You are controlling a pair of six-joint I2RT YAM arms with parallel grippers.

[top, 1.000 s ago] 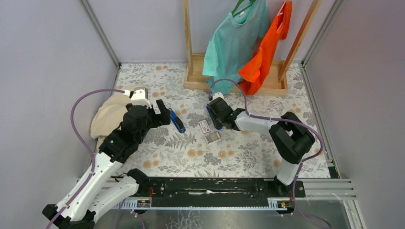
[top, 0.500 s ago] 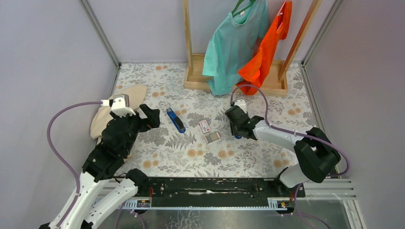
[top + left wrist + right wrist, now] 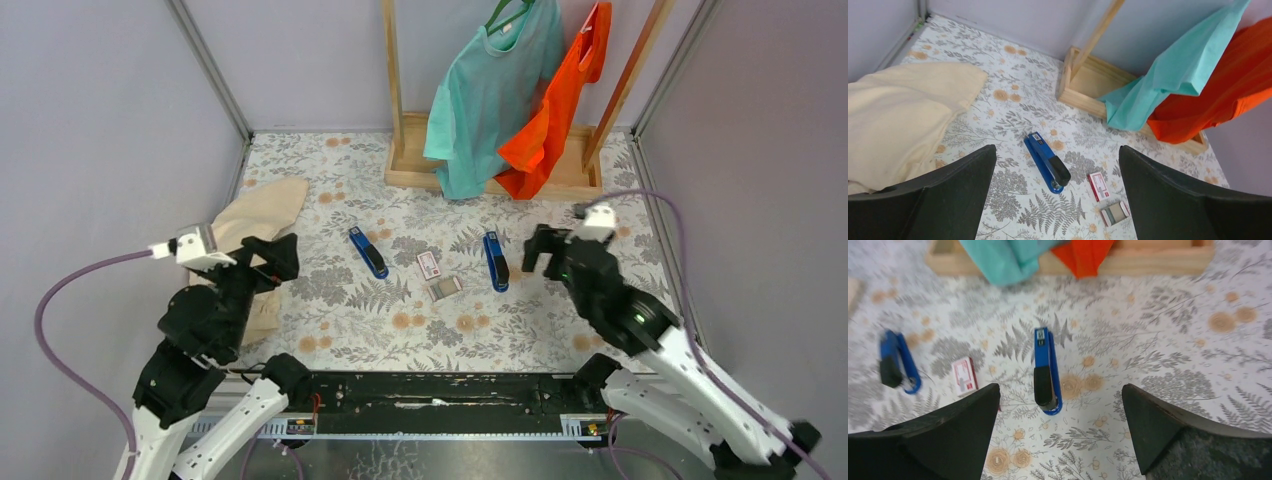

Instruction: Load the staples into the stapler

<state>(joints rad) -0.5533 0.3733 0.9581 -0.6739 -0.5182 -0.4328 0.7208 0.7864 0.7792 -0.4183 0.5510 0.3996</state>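
Two blue staplers lie flat on the flowered table: one (image 3: 368,252) (image 3: 1048,162) (image 3: 895,367) left of centre, the other (image 3: 494,261) (image 3: 1046,371) right of centre. Between them lie a red-and-white box lid (image 3: 428,264) (image 3: 1098,185) (image 3: 964,375) and an open tray holding the silvery-grey staples (image 3: 446,288) (image 3: 1114,212). My left gripper (image 3: 272,260) (image 3: 1056,148) hangs open, raised to the left of the left stapler. To the right of the right stapler my right gripper (image 3: 541,252) (image 3: 1060,386) is open and holds nothing. In the right wrist view the staples are hidden.
A beige cloth (image 3: 250,215) (image 3: 893,120) lies at the left edge under my left arm. At the back stands a wooden rack (image 3: 490,172) with a teal shirt (image 3: 495,90) and an orange shirt (image 3: 560,110). Walls close in both sides.
My right gripper opened, let go of the right stapler and pulled back to the right; the stapler now lies on the table. My left arm drew back toward the near left.
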